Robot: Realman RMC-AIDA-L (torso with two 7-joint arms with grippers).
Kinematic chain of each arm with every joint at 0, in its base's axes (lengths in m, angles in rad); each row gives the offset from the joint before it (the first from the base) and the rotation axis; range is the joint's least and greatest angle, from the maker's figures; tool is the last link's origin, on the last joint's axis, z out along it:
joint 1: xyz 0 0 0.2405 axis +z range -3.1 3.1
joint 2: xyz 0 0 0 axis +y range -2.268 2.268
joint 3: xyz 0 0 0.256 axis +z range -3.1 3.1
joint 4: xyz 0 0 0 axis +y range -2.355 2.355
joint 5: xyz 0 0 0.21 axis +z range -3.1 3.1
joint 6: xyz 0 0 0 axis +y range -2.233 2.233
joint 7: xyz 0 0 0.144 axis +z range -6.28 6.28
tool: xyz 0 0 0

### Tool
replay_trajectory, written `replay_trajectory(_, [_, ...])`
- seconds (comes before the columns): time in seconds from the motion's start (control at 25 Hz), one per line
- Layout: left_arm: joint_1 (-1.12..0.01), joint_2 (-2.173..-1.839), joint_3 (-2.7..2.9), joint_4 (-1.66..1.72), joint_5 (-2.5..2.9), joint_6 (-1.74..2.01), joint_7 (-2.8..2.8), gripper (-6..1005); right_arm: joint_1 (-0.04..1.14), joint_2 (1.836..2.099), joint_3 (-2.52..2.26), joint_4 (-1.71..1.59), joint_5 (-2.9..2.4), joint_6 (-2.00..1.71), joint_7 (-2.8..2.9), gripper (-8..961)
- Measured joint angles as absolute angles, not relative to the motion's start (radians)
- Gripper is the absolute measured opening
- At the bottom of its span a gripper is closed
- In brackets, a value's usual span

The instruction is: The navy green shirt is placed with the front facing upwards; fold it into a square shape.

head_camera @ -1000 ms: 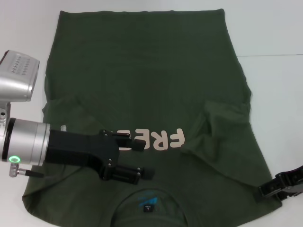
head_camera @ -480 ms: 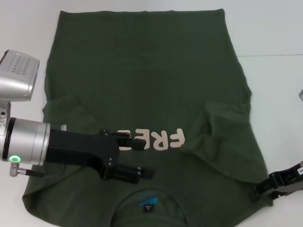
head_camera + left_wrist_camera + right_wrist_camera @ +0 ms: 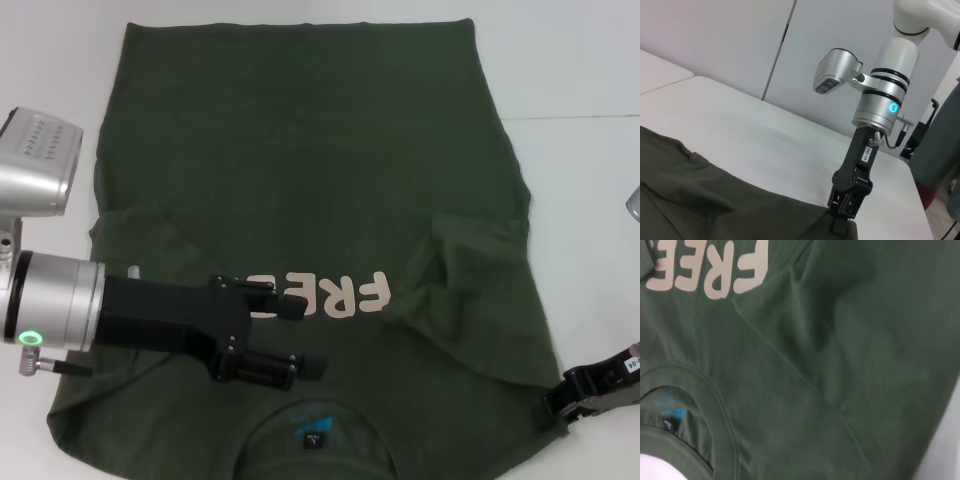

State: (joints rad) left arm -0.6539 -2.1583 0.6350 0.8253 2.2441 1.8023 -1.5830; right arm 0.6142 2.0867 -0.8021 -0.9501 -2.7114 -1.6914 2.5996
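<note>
Head view: the dark olive-green cotton shirt (image 3: 310,200) is spread across the white table (image 3: 580,70), filling the frame's centre. The left gripper (image 3: 295,338), fingers parted, is held over the print.

Left wrist view: the right gripper (image 3: 842,225) is seen at the shirt's edge, bottom centre; its finger state cannot be told.

Right wrist view: mostly shirt fabric is shown.
</note>
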Motion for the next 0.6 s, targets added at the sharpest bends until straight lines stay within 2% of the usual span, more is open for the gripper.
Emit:
replay_trajectory(0.36, [-0.652, -2.157, 0.632, 0.828, 2.244, 1.803, -1.589, 847, 0.607, 2.086, -0.802, -0.956, -2.709, -1.690, 2.584, 233])
replay_trajectory(0.6, [-0.642, -2.155, 0.568, 0.832, 2.244, 1.809, -1.614, 847, 0.606, 2.085, -0.790, -0.958, -2.686, -1.686, 2.563, 46])
